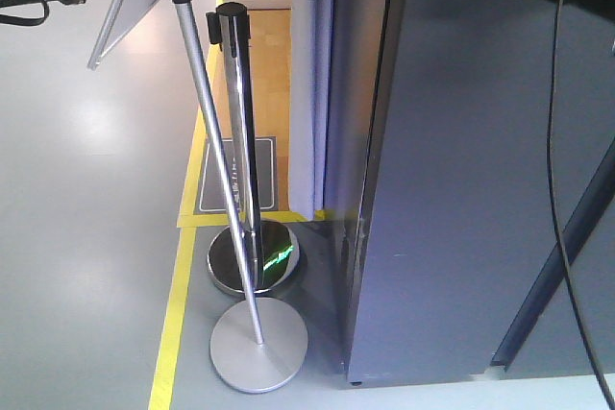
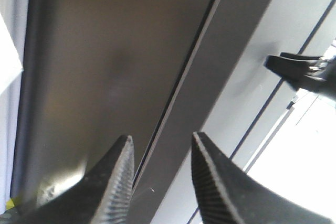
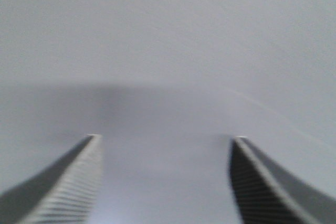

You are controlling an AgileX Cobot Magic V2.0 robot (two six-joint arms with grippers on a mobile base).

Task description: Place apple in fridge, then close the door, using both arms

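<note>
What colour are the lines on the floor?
Yellow floor lines, clearest in the exterior front-facing view.

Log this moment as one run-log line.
left gripper: open, empty, facing fridge door | right gripper: open, empty, facing grey panel | apple: unseen | door: appears shut

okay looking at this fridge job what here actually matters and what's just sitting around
Part of the job:
- fridge, dark grey, plain side facing the camera
- left claw, open, empty
- right claw, open, empty
- apple: not in view

Just around:
- chrome barrier post
- tilted silver stand
- yellow floor tape
</note>
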